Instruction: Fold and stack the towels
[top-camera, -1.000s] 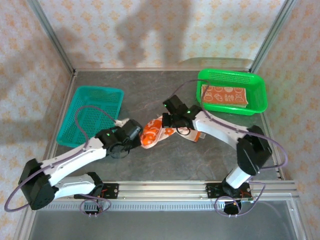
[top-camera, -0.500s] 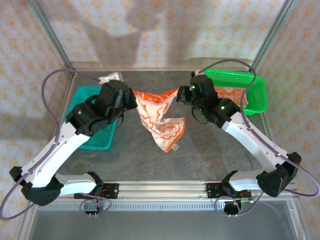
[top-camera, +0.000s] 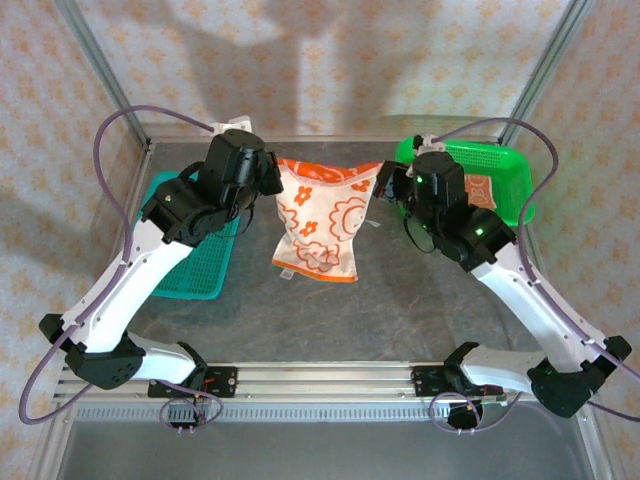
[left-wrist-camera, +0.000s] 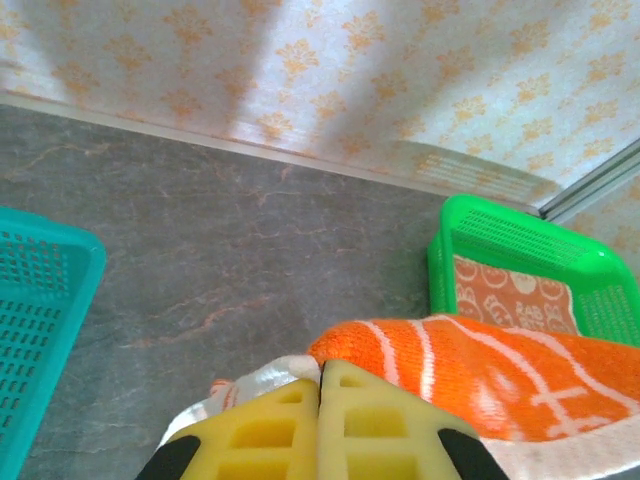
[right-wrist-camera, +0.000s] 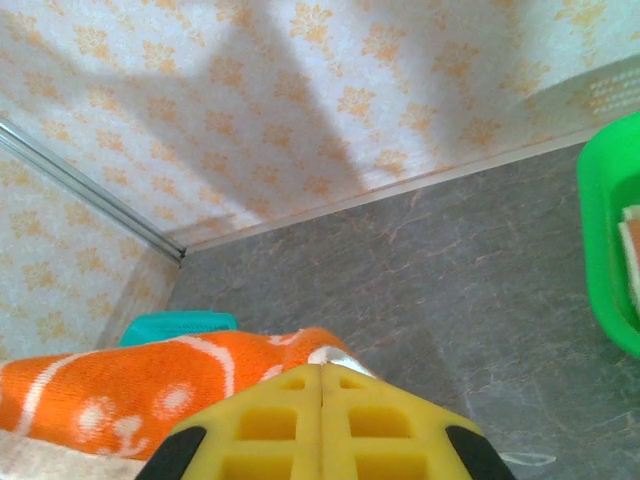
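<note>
sideways the towel (top-camera: 320, 215) stretches from left tool (top-camera: 274, 174) to right tool (top-camera: 384, 184), hanging.

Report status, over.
Left pincer shut on towel corner; right pincer shut on the other. Towel hangs spread above table. Second towel folded in green basket.

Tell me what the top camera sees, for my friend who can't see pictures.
Two robot arms hold an orange-and-white towel up over a grey table, the left gripper and right gripper each pinching a top corner. A teal basket sits at the left; a green basket at the right holds another orange towel.
</note>
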